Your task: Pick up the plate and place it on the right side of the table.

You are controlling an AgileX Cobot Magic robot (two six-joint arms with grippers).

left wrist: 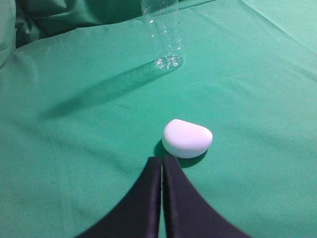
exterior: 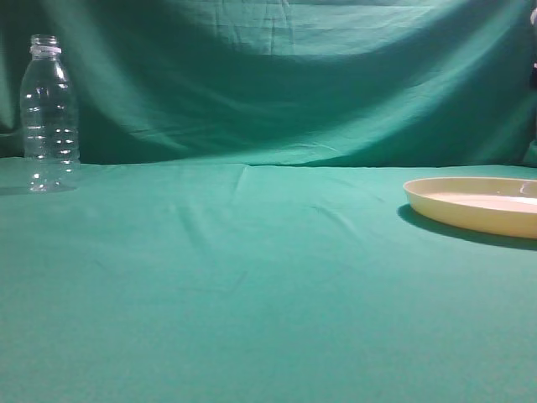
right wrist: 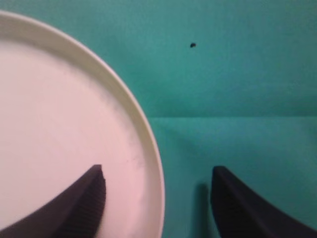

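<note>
At the far left of the exterior view a clear plastic bottle (exterior: 49, 113) stands upright on the bench (exterior: 252, 277), close to the green cloth backdrop (exterior: 285, 75); the wide middle of the frame holds only wrinkled teal cloth, and at the right edge the cream-yellow plate (exterior: 474, 206) lies flat on the bench, cut off by the frame, its paler inside showing. No arm is clearly seen in this view. In the left wrist view the left claw (left wrist: 162, 166) sits at the bottom centre with its two dark fingers pressed together, holding nothing; just above its tips lies a small white rounded object (left wrist: 187, 138) (what it is cannot be told), and the bottle's base stands at the upper centre. In the right wrist view the plate fills the left of the frame, and the right claw (right wrist: 158, 186) is spread wide, its left finger (right wrist: 84, 198) over the plate's inside, its right finger over bare cloth, the rim between them, gripping nothing
</note>
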